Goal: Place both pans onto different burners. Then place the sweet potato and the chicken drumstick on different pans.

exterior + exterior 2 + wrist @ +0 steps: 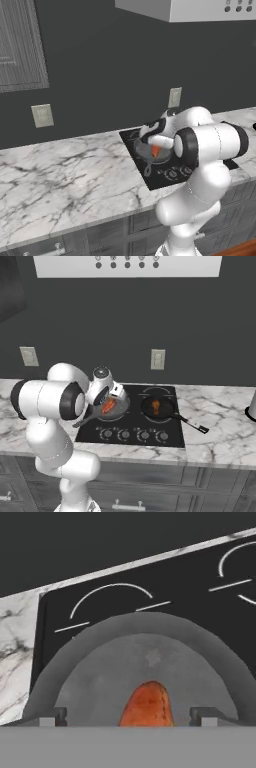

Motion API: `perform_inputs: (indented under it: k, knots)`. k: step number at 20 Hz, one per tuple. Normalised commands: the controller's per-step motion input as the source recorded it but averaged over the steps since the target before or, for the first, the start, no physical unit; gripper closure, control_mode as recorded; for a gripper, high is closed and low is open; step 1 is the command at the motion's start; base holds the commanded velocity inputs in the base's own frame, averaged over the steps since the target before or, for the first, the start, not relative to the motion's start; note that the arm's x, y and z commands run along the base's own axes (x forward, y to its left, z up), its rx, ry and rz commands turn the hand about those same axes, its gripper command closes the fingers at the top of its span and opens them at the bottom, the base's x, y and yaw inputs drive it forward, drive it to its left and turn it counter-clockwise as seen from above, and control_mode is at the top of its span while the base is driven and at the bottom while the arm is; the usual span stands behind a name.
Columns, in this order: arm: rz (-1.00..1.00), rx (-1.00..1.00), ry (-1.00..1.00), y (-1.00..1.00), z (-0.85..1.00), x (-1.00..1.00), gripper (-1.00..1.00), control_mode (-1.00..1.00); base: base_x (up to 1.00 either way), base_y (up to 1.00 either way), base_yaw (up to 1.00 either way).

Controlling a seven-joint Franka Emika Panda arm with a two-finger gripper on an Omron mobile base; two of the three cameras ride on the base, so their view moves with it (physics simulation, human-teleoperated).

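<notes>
While my gripper hangs with fingers spread wide, the smooth orange-red sweet potato lies between them in the dull grey round pan. On the near-black pan beside it rests the golden-brown chicken drumstick.

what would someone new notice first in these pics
The big white arm bends over the black cooktop, its hand open right over the orange-red sweet potato lying in the grey pan on the front left burner. Beside it to the right, the near-black pan sits on another burner with the golden-brown chicken drumstick in it, its thin handle pointing out over the marble counter.
</notes>
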Motion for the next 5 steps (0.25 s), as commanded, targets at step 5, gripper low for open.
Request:
perform_inputs:
  k: [5]
  knots:
    - [0.03, 0.00, -0.10, -0.17, 0.85, -0.35, -1.00, -1.00, 0.00, 0.00, 0.00]
